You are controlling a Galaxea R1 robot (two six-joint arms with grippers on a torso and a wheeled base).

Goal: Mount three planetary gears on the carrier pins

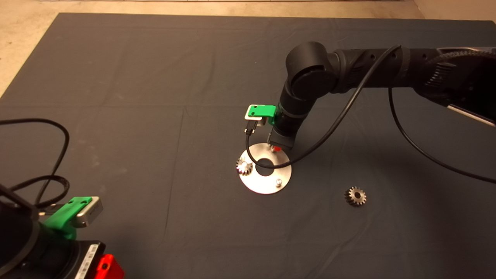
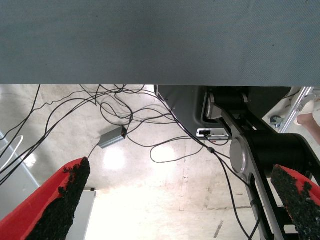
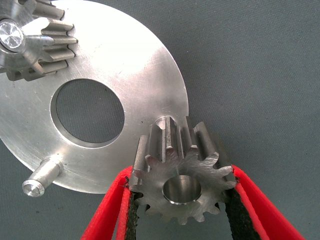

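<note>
Right wrist view: right gripper [image 3: 180, 220] clamps a gear [image 3: 181, 172] bore-up over a pin [image 3: 161, 121] on the disc [image 3: 140, 65], evidently for seating. One gear [image 1: 244, 166] is mounted, one pin [image 1: 278, 181] bare, a third gear [image 1: 355, 195] on the counter [image 1: 116, 77]. Left gripper [image 2: 175, 205] parked, fingers apart.

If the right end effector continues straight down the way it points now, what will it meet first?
Probably the carrier pin on the disc. The right end effector holds a gear just over that pin; whether the bore is exactly aligned with the pin is unclear, so the gear could also land on the disc face.
</note>
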